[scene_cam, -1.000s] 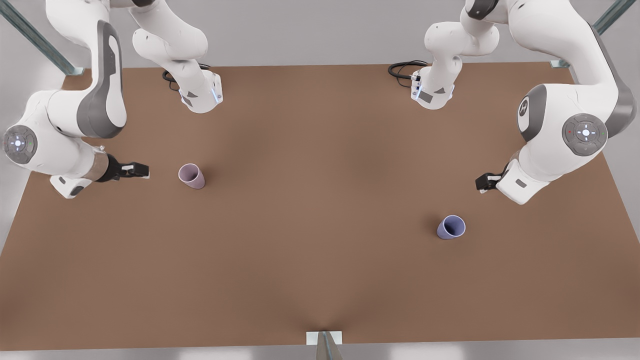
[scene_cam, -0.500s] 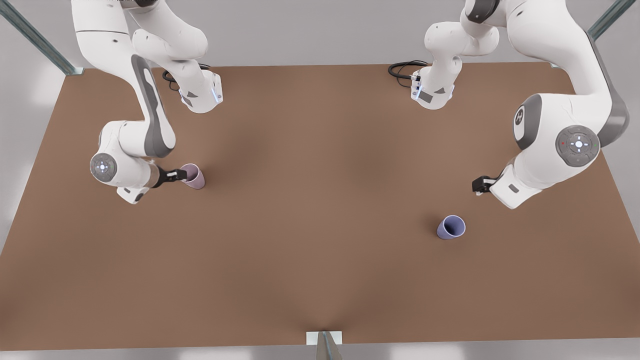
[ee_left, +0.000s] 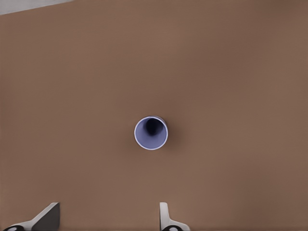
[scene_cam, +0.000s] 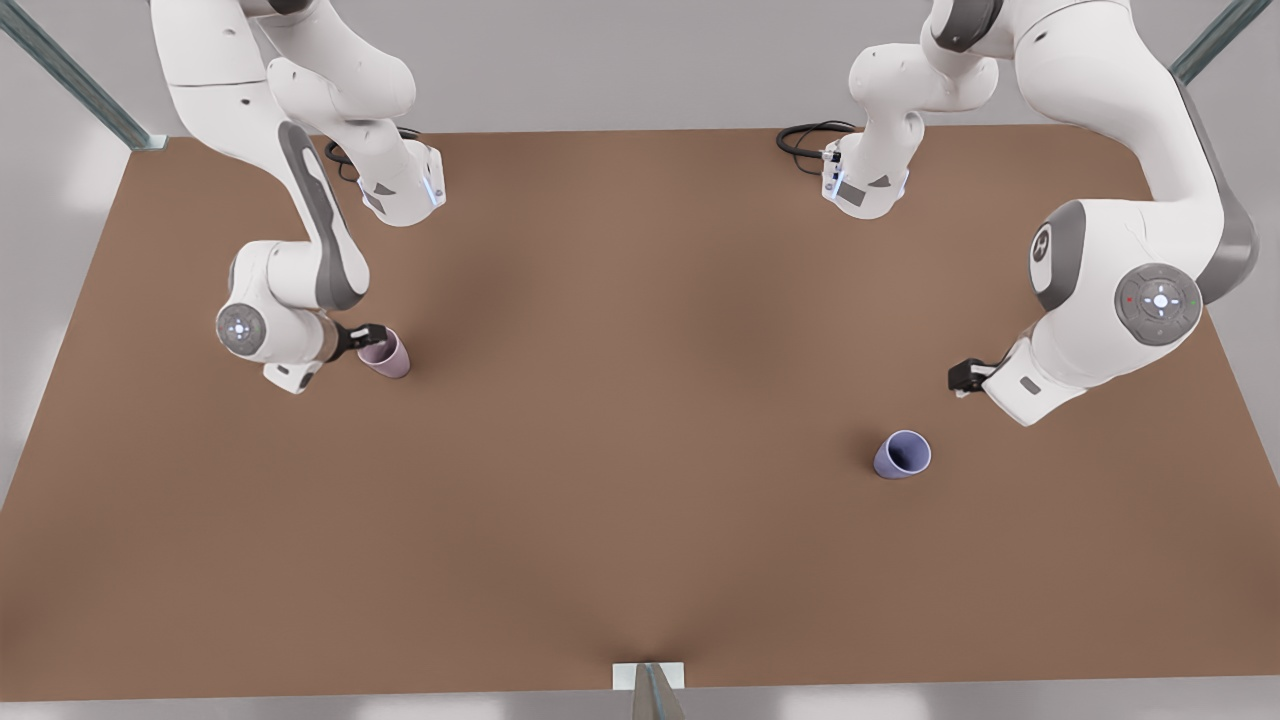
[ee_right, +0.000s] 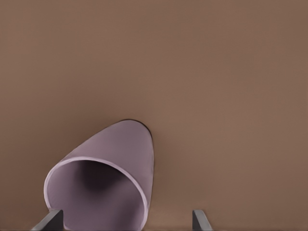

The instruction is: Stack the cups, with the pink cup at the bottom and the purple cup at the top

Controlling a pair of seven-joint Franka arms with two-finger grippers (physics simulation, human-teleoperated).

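- Right gripper (scene_cam: 372, 333) low at the front view's left, right at the rim of the pink cup (scene_cam: 384, 353); fingers spread apart — one fingertip (ee_right: 52, 220) against the cup's rim in the right wrist view, the other well clear of it, nothing clamped.
- Pink cup upright on the brown table (scene_cam: 640, 520), in the front view's left half, nearer the far edge than the near one; seen close in the right wrist view (ee_right: 108, 180), mouth open and dark inside.
- Left gripper (scene_cam: 962, 375) raised at the front view's right, off to the side of the purple cup (scene_cam: 902, 454) and apart from it; fingers open, both tips (ee_left: 45, 219) at the edge of the left wrist view with bare table between them.
- Purple cup standing upright on the table in the front view's right half, well apart from the pink cup; seen from straight above in the left wrist view (ee_left: 151, 133) — round rim, dark hollow.
- Cups unstacked, each alone on the tabletop.
- Black cables (scene_cam: 805, 140) coiled by the arm bases at the table's far edge.
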